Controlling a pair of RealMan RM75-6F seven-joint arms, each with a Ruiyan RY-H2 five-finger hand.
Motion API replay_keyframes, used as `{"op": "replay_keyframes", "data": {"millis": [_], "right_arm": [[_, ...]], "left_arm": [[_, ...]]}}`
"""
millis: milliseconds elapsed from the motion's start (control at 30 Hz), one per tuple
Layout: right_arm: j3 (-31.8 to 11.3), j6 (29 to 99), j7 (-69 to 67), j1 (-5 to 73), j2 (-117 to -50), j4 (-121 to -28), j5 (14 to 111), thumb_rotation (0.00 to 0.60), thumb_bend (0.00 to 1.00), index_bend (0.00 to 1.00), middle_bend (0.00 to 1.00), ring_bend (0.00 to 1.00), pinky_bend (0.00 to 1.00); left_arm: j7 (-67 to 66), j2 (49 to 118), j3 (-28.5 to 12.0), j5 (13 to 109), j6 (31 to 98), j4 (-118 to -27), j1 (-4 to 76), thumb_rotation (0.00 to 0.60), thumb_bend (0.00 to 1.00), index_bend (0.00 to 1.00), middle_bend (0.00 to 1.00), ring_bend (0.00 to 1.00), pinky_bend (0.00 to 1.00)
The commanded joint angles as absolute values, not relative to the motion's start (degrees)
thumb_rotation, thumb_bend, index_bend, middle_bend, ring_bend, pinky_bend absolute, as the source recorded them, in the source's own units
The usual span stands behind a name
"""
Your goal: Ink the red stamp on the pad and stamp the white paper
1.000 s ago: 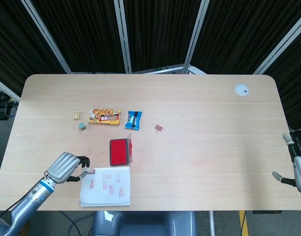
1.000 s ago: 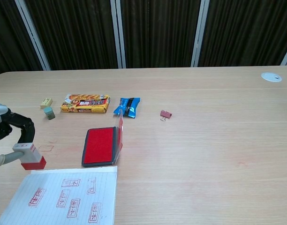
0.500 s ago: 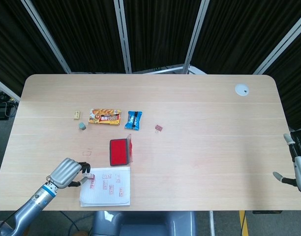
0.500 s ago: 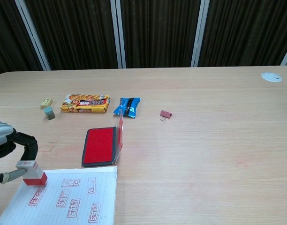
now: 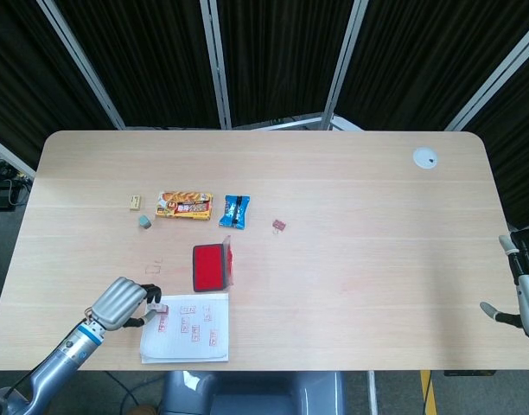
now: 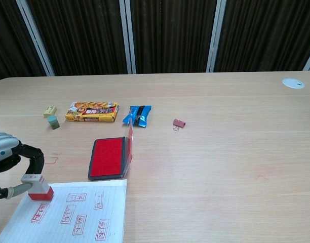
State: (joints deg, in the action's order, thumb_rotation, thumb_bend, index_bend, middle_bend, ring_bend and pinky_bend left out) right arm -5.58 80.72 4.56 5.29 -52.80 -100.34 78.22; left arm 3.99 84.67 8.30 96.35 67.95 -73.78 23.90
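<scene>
Since lifted off white paper [image 6: 69, 212]: red stamp [image 6: 40, 191]

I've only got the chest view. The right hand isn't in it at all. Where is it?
Observer: From the head view, the right hand is just past the right edge of the table, holding nothing.
Operator: The paper runs off the bottom of my frame. Is there blank space lower down?
Observer: Yes. The whole paper shows from above, and the strip nearest the robot has no prints.
Operator: Is the sheet fully on the table?
Observer: Yes, its near edge lies just inside the table's edge.
</scene>
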Motion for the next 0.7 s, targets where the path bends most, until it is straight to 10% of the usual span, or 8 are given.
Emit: {"op": "replay_keyframes", "data": {"millis": [33, 700], "right_arm": [[-5.6, 80.6, 4.6, 5.3, -52.9, -100.3, 78.1, 0.600, 0.00, 0.00, 0.00, 0.00, 0.00], [-5.6, 80.2, 4.8, 5.4, -53.0, -100.1, 77.7, 0.600, 0.00, 0.00, 0.00, 0.00, 0.00]], "left_arm": [[4.2, 85.1, 8.4, 96.3, 67.7, -73.3, 23.8, 0.600, 0.41, 0.58, 0.56, 0.85, 0.90], [3.7, 87.0, 8.6, 95.8, 66.3, -70.6, 23.7, 0.600, 0.41, 0.59, 0.56, 0.85, 0.90]]}}
